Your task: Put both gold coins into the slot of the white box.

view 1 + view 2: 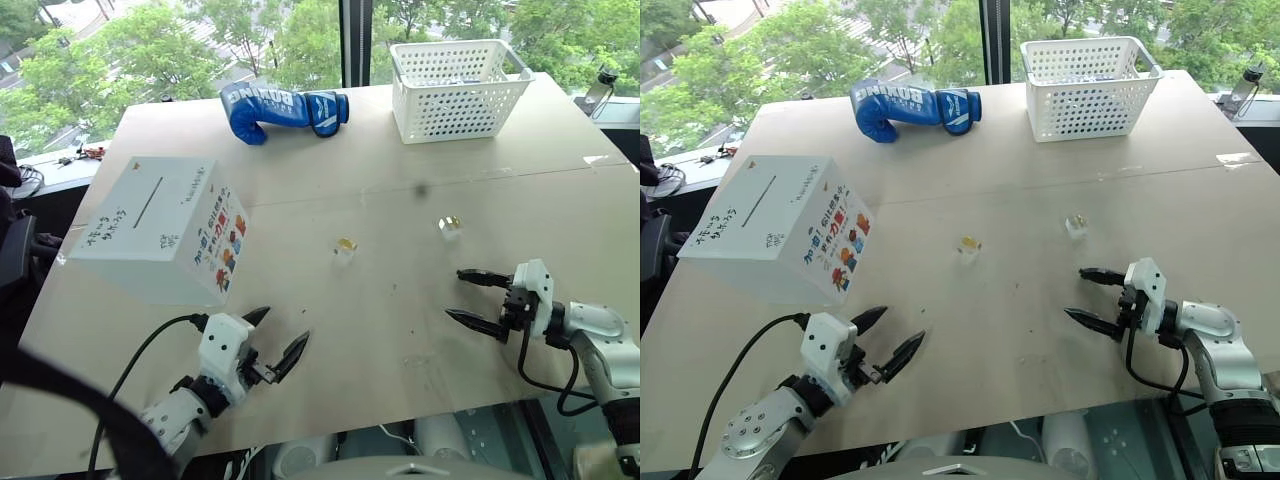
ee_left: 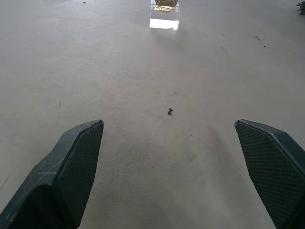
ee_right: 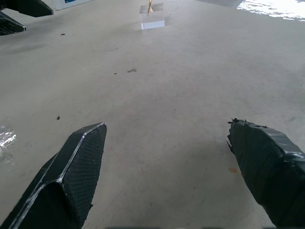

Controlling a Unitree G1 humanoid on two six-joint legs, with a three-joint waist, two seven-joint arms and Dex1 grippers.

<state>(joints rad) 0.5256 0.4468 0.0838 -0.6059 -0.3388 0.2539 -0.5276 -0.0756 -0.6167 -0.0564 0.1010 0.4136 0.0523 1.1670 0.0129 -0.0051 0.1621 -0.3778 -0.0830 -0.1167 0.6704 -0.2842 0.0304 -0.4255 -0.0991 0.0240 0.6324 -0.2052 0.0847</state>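
Note:
The white box (image 1: 150,235) stands at the table's left, its dark slot (image 1: 148,200) in the top face and colourful pictures on its right side. Two gold coins rest on small clear blocks: one mid-table (image 1: 346,244), the other further right (image 1: 450,223). My left gripper (image 1: 284,328) hovers open near the front edge, below the box, pointing toward the middle coin (image 2: 166,4). My right gripper (image 1: 456,294) is open at the right, short of the right-hand coin, its fingers aimed left across the table. The right wrist view shows the middle coin (image 3: 150,5) standing on its block.
A blue boxing glove (image 1: 283,110) lies at the back centre. A white perforated basket (image 1: 458,88) stands at the back right. The table's front edge (image 1: 400,425) runs just beneath both grippers. Windows with trees lie beyond the far edge.

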